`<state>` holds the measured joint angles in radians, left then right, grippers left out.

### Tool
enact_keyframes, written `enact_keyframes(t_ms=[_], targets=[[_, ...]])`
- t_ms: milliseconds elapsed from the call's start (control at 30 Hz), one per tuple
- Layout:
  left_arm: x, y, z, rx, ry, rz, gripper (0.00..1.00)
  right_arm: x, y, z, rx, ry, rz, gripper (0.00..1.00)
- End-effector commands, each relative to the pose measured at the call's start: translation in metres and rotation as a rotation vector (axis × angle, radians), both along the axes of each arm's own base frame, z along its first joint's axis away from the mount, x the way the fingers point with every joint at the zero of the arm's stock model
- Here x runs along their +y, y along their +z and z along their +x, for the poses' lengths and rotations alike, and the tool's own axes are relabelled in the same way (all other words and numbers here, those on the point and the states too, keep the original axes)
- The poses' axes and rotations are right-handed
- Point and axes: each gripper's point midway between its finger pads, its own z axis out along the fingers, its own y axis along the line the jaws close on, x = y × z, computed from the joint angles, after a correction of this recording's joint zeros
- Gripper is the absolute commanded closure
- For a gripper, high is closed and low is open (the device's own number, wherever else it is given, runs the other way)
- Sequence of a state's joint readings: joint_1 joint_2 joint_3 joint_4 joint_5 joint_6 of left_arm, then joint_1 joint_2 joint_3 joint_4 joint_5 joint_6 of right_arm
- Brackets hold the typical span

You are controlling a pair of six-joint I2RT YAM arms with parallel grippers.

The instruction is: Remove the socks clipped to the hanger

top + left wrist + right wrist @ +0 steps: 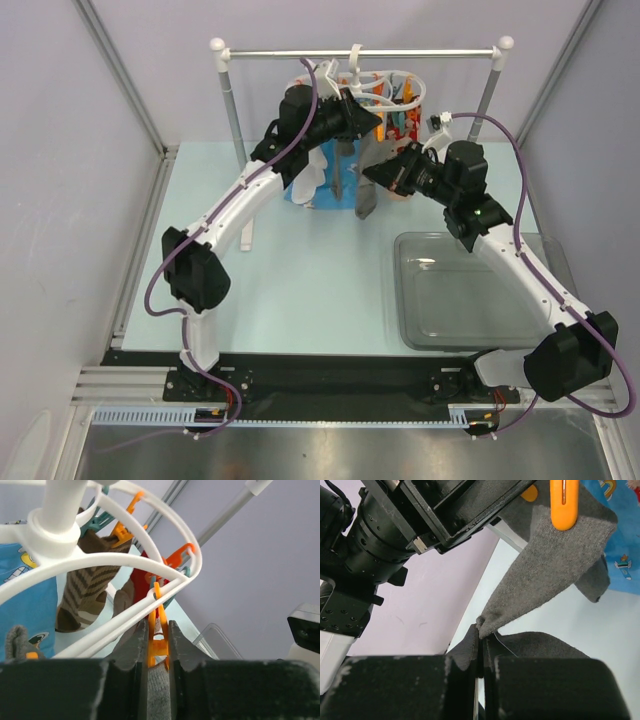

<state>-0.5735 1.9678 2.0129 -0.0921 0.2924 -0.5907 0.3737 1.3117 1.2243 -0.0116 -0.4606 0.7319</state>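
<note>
While the grey sock [555,575] hangs from its orange clip [157,615] on the hanger [125,560], I have the left gripper [159,632] squeezing that clip and the right gripper [481,634] pinching the sock's side partway down. Fabric looks light, limp, stretchy; side hold seems sound, though it may slip under pull.

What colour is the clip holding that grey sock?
Orange: the small plastic clip shows best in the right wrist view.

Pale booth, light tabletop.
Lavender walls [60,200] close in left, right and far; grey metal posts [121,75] edge the evenly lit mint table [300,290].
</note>
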Motion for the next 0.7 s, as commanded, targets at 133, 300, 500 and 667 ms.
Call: enact_keyframes(t_ms=[133, 300, 500, 667], targets=[[0.003, 0.033, -0.004, -0.043, 0.012, -0.038, 0.53, -0.002, 0.017, -0.006, -0.067, 0.007, 0.015, 1.00], [0.003, 0.028, -0.007, -0.028, 0.044, -0.014, 0.40, -0.003, 0.019, -0.006, -0.074, 0.009, 0.016, 1.00], [0.001, 0.024, -0.006, -0.003, 0.060, -0.021, 0.40, -0.003, 0.022, -0.009, -0.082, 0.015, 0.017, 1.00], [0.001, 0.029, -0.003, -0.008, 0.068, -0.047, 0.42, -0.002, 0.024, -0.010, -0.091, 0.023, 0.016, 1.00]])
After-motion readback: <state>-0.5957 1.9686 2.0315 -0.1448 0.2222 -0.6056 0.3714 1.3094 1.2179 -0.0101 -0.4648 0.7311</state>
